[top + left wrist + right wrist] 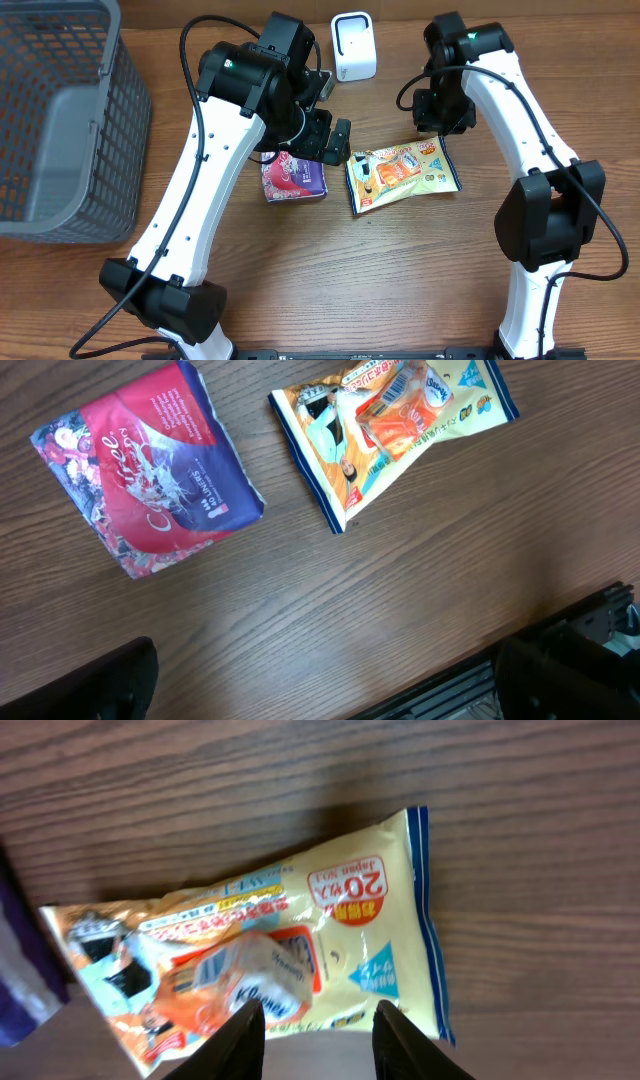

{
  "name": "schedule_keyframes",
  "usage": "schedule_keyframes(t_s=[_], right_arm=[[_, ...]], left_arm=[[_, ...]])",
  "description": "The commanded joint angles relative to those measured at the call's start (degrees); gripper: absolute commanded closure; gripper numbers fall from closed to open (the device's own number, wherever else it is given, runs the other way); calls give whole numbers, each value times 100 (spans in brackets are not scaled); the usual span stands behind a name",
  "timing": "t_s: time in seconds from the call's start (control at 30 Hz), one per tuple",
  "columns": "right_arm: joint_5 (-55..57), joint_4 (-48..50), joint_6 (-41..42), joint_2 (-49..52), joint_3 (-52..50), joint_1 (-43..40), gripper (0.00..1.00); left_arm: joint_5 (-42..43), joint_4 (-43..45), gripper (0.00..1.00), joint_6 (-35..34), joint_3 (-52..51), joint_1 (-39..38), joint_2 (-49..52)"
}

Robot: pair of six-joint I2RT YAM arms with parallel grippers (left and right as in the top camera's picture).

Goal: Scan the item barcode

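Right gripper (320,1018) at yellow packet (300,920) (red badge reads "20").

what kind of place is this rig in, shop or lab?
Probably a mock checkout station, more lab than shop: a white barcode scanner, a grey mesh basket, and a yellow packet and purple packet waiting between the arms.

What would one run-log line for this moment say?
left claw open above table | right claw over yellow snack packet, grip unclear | purple packet lying free
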Motion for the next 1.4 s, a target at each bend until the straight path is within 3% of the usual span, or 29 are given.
schedule_keyframes(t_s=[0.0, 0.1, 0.27, 0.43, 0.8, 1.13, 1.37], right_arm=[[-710, -197, 203, -13, 111, 13, 64], [-1158, -247, 269, -13, -111, 109, 64], [-975, 13, 1228, -13, -754, 260, 66], [-977, 179, 1600, -13, -1182, 260, 66], [-1191, 671, 1812, -13, -1681, 286, 65], [-1233, 2369, 1928, -13, -1878, 289, 56], [-1237, 3038, 1416, -15, -1851, 188, 50]], left_arm=[[-33, 4, 0, 125, -20, -4, 13], [-33, 4, 0, 125, -20, -4, 13], [-35, 4, 0, 125, -20, -4, 13], [-33, 4, 0, 125, -20, -4, 13], [-35, 4, 0, 125, -20, -4, 13], [-35, 4, 0, 125, -20, -4, 13], [-35, 4, 0, 125, -20, -4, 13]])
